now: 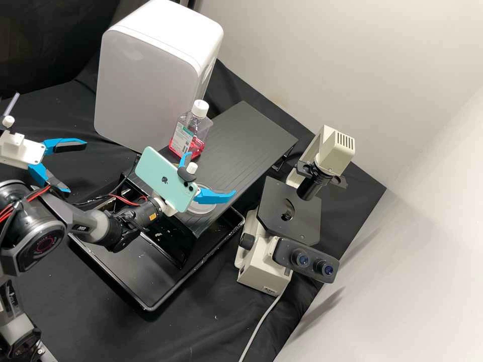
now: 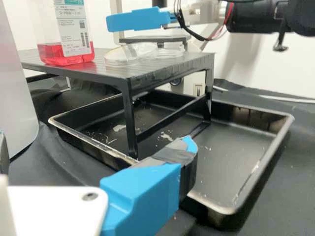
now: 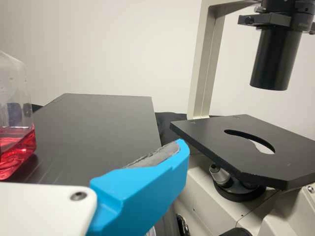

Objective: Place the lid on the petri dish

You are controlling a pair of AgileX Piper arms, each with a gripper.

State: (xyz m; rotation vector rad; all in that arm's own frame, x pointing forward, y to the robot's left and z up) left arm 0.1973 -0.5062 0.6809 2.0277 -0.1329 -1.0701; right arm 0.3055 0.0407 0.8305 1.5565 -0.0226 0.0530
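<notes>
The clear petri dish [image 1: 205, 206] lies on the near end of a black ribbed platform [image 1: 251, 136]. In the left wrist view it reads as two overlapping clear round pieces [image 2: 147, 51]; which one is the lid I cannot tell. My right gripper [image 1: 201, 178] hangs open just over the dish, and one of its blue fingers [image 2: 138, 19] is above the dish without touching it. That gripper's own finger [image 3: 142, 182] juts over the platform edge. My left gripper [image 1: 75, 167] stands open and empty at the far left, well clear of the platform.
A flask of pink liquid [image 1: 188, 131] stands on the platform behind the dish. The platform sits in a shallow black tray [image 1: 151, 281]. To the right is a microscope [image 1: 297, 216], and a white box [image 1: 151, 65] at the back left.
</notes>
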